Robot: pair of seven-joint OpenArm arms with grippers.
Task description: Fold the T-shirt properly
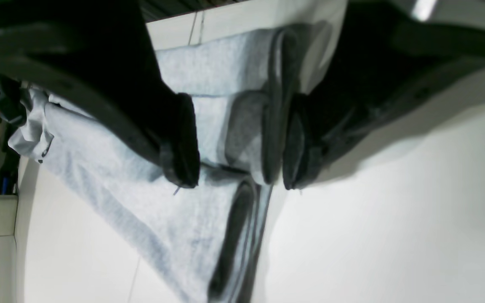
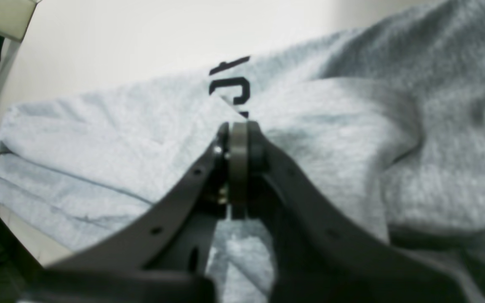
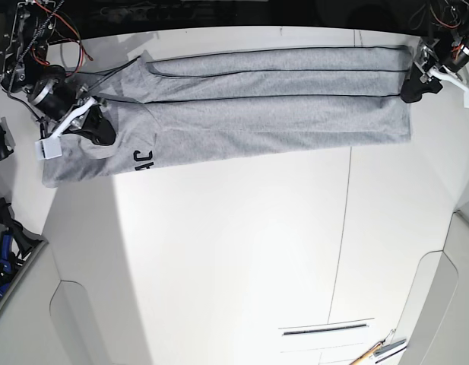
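Right gripper [image 2: 238, 126] pinching a fold of T-shirt [image 3: 272, 114] near the black lettering [image 3: 143, 158], jaws pressed tight on cloth. Left gripper [image 1: 242, 176] w/ pads spread, straddling the hem edge at shirt's 3 o'clock end. Shirt folded lengthwise, stretched across table [image 3: 234, 251] at 12 o'clock.

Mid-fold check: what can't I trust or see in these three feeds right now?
- T-shirt lettering: mostly folded under, base and right wrist views.
- Left gripper: fingers apart around a fold; contact unclear in blur.
- Right gripper: cloth between the fingers hidden.
- Neck tag: not visible anywhere.
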